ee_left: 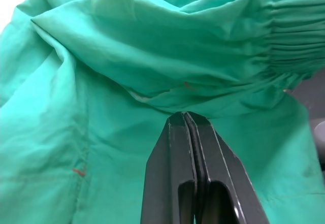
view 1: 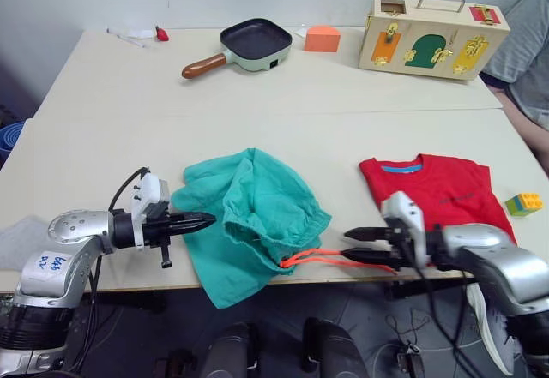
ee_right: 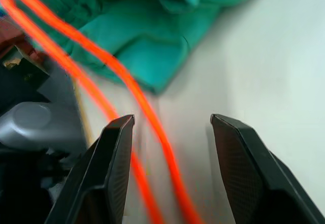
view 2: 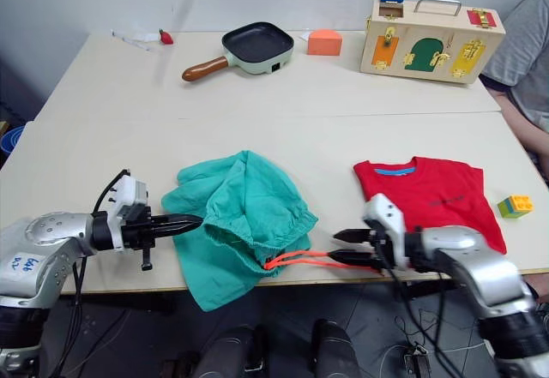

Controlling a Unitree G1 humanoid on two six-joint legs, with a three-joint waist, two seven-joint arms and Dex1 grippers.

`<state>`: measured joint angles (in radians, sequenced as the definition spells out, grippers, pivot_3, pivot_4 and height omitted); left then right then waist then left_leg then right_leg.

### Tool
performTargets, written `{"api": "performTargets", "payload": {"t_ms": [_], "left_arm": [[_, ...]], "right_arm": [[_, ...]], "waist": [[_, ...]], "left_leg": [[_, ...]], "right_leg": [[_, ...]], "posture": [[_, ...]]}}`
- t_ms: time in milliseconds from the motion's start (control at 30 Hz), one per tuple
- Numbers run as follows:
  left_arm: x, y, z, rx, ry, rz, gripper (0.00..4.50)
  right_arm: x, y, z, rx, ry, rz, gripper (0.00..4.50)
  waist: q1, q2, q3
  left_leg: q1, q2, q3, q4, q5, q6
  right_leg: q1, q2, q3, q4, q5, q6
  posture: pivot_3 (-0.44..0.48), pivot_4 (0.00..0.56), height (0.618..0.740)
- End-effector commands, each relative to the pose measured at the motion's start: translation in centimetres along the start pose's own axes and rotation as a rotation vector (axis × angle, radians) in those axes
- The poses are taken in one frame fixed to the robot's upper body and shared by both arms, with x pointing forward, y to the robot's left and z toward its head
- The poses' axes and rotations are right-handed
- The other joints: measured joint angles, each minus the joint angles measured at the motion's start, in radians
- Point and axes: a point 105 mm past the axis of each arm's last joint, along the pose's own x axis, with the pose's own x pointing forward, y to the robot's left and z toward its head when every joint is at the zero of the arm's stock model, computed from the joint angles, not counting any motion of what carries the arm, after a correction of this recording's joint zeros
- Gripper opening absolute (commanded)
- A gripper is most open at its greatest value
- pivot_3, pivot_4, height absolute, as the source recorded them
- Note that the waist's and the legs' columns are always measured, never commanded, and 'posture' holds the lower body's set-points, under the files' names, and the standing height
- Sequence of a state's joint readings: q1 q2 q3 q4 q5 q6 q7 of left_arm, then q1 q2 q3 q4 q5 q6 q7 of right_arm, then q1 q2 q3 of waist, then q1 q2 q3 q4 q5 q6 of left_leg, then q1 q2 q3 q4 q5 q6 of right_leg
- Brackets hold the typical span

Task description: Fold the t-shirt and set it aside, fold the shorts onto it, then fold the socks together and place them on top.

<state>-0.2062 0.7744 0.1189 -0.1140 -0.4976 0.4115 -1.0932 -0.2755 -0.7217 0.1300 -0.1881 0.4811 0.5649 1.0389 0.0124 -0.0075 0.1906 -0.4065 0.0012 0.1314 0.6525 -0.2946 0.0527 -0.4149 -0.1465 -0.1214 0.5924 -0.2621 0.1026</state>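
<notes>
I see the shorts (view 1: 249, 224) lying crumpled in a heap at the near edge of the table (view 1: 257, 112), about midway along it, with part of the cloth hanging over that edge. Their orange drawstring (view 1: 313, 261) trails out along the near edge toward my right side.

My left gripper (view 1: 206, 219) is level with the table at the left side of the heap, its two fingers pressed together with nothing between them; in the left wrist view the tips sit just in front of a fold below the gathered waistband (ee_left: 289, 36).

My right gripper (view 1: 353, 245) is at the near edge, its fingers spread apart and holding nothing. In the right wrist view the drawstring loop runs between the two fingers; I cannot tell whether it touches them.

The t-shirt (view 1: 433, 189) lies flat near the near right corner, behind my right arm, well apart from the shorts.

A light grey sock (view 1: 21, 241) lies at the near left corner, beside my left arm.
</notes>
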Motion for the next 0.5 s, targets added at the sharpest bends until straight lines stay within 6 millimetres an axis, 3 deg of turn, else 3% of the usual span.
{"api": "performTargets", "payload": {"t_ms": [33, 100, 233, 433, 500], "left_arm": [[-0.1, 0.4, 0.3, 0.033, -0.010, 0.029, 0.00], [-0.3, 0.6, -0.1, 0.030, 0.001, 0.055, 0.00], [-0.4, 1.0, -1.0, 0.020, 0.022, 0.090, 0.00], [-1.1, 1.8, -1.5, 0.011, 0.026, 0.154, 0.00], [-2.3, 2.4, -0.9, 0.010, 0.017, 0.196, 0.00]], "right_arm": [[1.9, 0.5, 4.8, -0.083, -0.193, 0.030, 2.42], [2.6, 1.3, 7.2, -0.128, -0.265, 0.080, 2.42], [4.2, 2.7, 9.6, -0.174, -0.306, 0.155, 2.42], [8.8, 4.1, 9.7, -0.203, -0.289, 0.206, 2.42], [11.0, 4.0, 9.3, -0.169, -0.278, 0.182, 2.42]], "waist": [[-0.005, 0.000, 0.000], [-0.013, 0.000, 0.000], [-0.016, 0.000, 0.000], [-0.020, 0.000, 0.000], [-0.027, 0.000, 0.000]], "left_leg": [[0.000, 0.000, 0.000, 0.001, 0.000, 0.000], [0.000, 0.000, 0.000, 0.002, 0.001, 0.001], [0.000, 0.000, -0.001, 0.003, 0.001, 0.001], [0.000, 0.000, -0.002, 0.002, 0.001, 0.001], [0.000, 0.000, -0.001, 0.002, 0.001, 0.001]], "right_leg": [[0.000, 0.000, -0.001, 0.001, 0.000, 0.000], [0.000, 0.000, -0.003, 0.001, 0.000, 0.000], [0.001, -0.001, -0.001, 0.003, 0.000, 0.001], [0.000, -0.001, 0.000, 0.008, 0.000, 0.000], [0.000, -0.001, 0.000, 0.009, 0.000, 0.000]], "posture": [[0.000, 0.150, 0.740], [0.000, 0.150, 0.740], [0.000, 0.150, 0.740], [0.000, 0.150, 0.740], [0.000, 0.150, 0.740]]}}
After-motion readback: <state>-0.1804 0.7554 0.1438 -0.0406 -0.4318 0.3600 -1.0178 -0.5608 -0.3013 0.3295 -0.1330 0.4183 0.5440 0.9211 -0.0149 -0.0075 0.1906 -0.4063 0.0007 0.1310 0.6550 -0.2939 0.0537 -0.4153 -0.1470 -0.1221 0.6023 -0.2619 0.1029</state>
